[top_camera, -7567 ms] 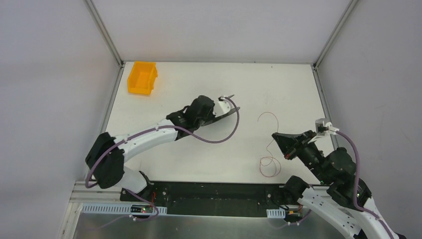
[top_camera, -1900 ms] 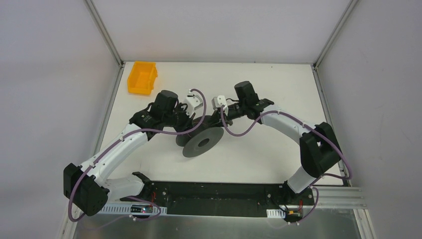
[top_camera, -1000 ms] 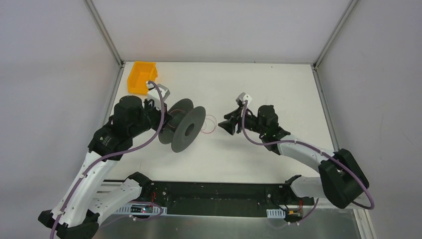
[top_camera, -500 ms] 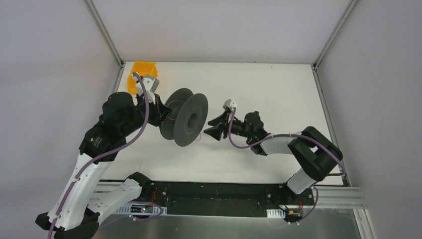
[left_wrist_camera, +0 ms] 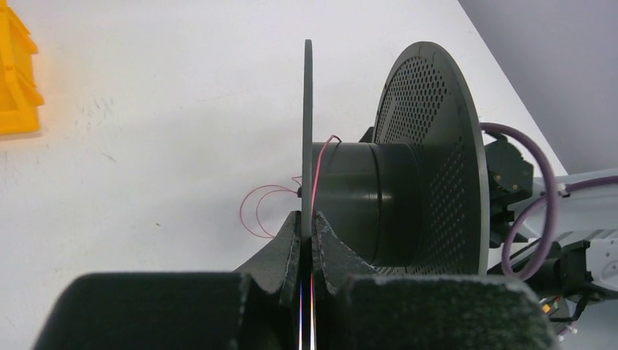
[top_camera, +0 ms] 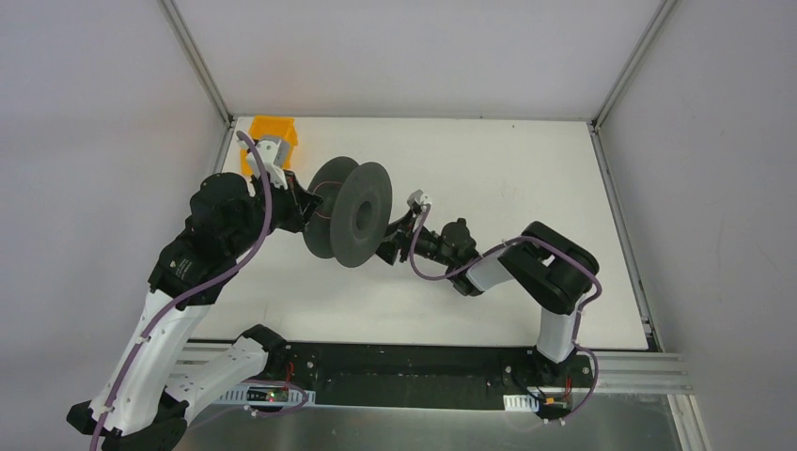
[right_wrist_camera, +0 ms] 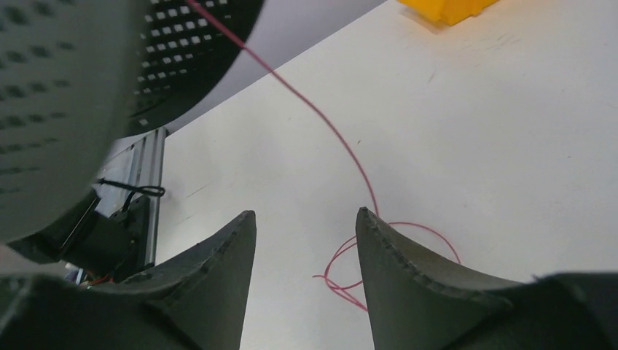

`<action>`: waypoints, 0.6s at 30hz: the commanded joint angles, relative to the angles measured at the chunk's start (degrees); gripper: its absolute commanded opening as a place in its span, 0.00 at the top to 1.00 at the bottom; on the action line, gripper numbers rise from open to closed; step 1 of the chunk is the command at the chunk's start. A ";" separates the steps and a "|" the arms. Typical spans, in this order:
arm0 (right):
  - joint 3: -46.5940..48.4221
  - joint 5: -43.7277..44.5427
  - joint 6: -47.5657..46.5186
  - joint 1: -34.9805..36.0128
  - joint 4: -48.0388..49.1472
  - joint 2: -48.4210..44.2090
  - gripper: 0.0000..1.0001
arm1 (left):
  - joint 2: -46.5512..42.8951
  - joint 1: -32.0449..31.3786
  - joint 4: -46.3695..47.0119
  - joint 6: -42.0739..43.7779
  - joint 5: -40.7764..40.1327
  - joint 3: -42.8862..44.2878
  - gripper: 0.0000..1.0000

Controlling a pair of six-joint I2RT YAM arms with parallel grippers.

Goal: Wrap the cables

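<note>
A dark grey spool is held up on edge over the table's left-middle. My left gripper is shut on its thin near flange, reaching from the left side. The thin reddish cable runs from the hub over that flange and loops on the table below. My right gripper is low, just right of the spool, and stands open with nothing between its fingers. The cable drops from the perforated flange to loose loops beside the right fingertip.
An orange bin sits at the table's far left corner, partly behind my left wrist, and shows again as the orange bin in the left wrist view. Metal frame rails run along the table's sides.
My left arm has lifted the spool a little farther back and left. My right gripper has moved left and lower, closing in under the spool's right flange, now open.
</note>
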 commanded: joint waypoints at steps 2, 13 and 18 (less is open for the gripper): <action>5.30 10.28 4.66 0.68 6.28 3.99 0.47 | -1.46 0.21 8.55 -5.13 -2.53 2.16 1.00; 7.18 18.39 9.75 0.59 5.39 10.22 0.54 | -1.75 0.17 10.44 -7.52 -5.34 2.40 1.00; 5.05 29.45 15.61 -1.36 1.56 10.72 0.53 | -2.36 0.21 10.40 -7.18 -7.47 3.55 1.00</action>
